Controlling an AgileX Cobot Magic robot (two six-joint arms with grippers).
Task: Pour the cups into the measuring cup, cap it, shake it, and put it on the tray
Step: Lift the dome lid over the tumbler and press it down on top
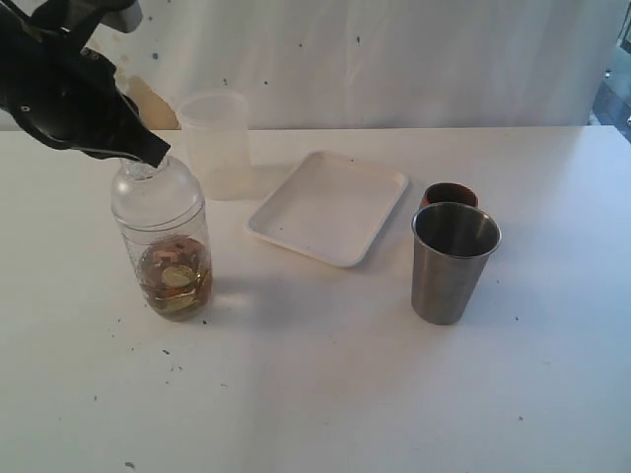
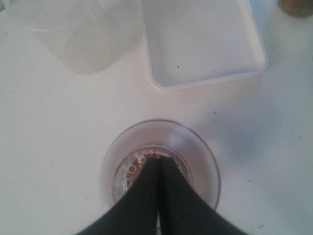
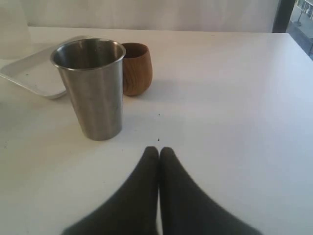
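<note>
Exterior view — frosted cup (image 1: 215,143), tray (image 1: 330,207) near measuring cup (image 1: 173,256); left gripper (image 1: 153,156), seemingly closed, above.

The left arm's glossy black housing (image 1: 59,99) carries a grey block (image 1: 116,14). The left gripper (image 2: 159,157) and right gripper (image 3: 159,151) have smooth black tapered fingers.

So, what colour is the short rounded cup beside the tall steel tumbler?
The short rounded wooden cup is warm brown; the right wrist view shows it best.
</note>
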